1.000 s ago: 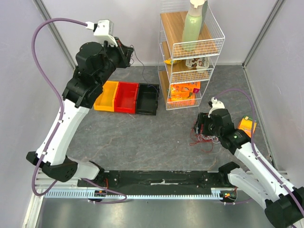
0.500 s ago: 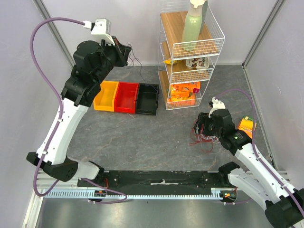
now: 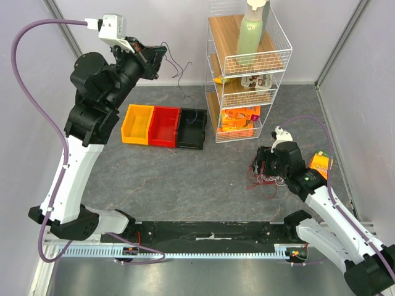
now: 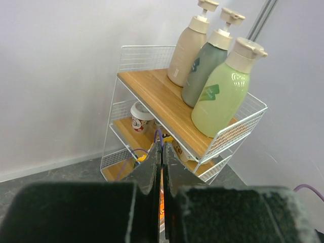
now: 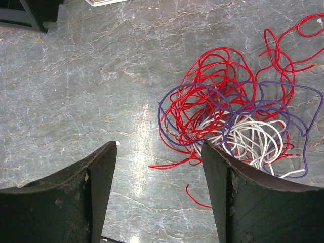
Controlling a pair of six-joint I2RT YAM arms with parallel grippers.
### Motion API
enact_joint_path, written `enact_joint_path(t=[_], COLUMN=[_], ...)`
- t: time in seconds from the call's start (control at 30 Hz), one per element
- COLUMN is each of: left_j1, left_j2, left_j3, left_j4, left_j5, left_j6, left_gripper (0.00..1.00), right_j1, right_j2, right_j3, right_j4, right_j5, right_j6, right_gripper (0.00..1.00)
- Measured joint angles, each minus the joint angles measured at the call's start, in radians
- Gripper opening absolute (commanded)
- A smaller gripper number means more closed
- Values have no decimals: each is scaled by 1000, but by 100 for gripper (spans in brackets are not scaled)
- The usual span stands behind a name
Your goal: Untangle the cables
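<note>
A tangled clump of red, white and purple cables lies on the grey tabletop, seen in the top view as a small heap of cables. My right gripper hovers open just left of the clump, its right finger at the clump's edge; in the top view the right gripper sits right above the heap. My left gripper is raised high at the back left, shut on a thin purple cable that hangs toward the black bin. The left wrist view shows the left gripper pinching that purple cable.
Yellow, red and black bins stand in a row at the back. A white wire shelf with bottles and snack packs stands to their right. An orange packet lies beside the right arm.
My left arm has lifted and swung up and to the left, pulling the purple cable higher. The right gripper has stayed open over the clump.
</note>
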Motion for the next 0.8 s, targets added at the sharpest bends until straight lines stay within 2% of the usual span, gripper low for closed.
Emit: enact_joint_path(t=[0.13,0.4,0.8], left_j1=[6,34,38], left_j2=[12,62,65], left_j3=[-17,-149,-523], left_j4=[7,31,133], left_j5=[0,1,60], left_j6=[0,0,-72], left_gripper=[2,1,2], right_j1=[0,0,0], right_j2=[0,0,0], right_j3=[0,0,0], right_j4=[0,0,0], right_j5=[0,0,0], right_j6=[-1,-3,-3], right_gripper=[76,76,76])
